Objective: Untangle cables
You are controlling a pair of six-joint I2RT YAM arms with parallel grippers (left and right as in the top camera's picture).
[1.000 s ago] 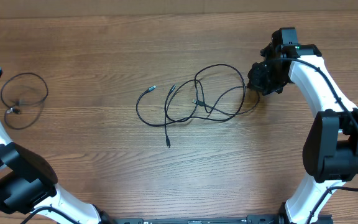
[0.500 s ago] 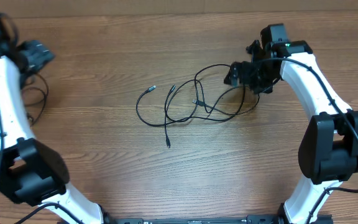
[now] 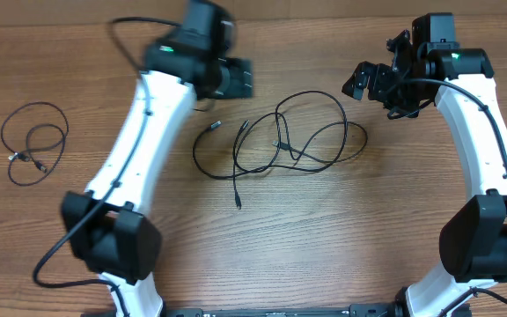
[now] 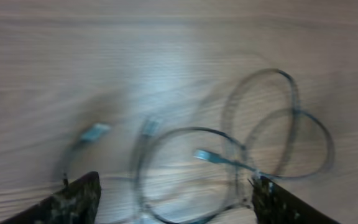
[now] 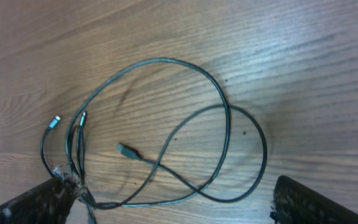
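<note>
Several thin black cables (image 3: 311,93) lie tangled in loose loops at the table's middle, with small plug ends toward the left. A separate coiled cable (image 3: 36,105) rests far left. My left gripper (image 3: 240,79) hovers open just behind the tangle's left side. Its wrist view is blurred and shows the cables (image 4: 278,71) and a plug (image 4: 207,155) below its spread fingers (image 4: 73,202). My right gripper (image 3: 359,81) is open behind the tangle's right side. In its view the loops (image 5: 166,60) lie beneath the gripper (image 5: 173,186), nothing held.
The wooden table (image 3: 341,229) carries only the cables. Both white arms reach in from the front corners, the left arm (image 3: 139,150) stretching diagonally across the table's left half.
The left arm swung fast from the far left coil to above the tangle. The right gripper opened, let go at the tangle's right edge and drew back.
</note>
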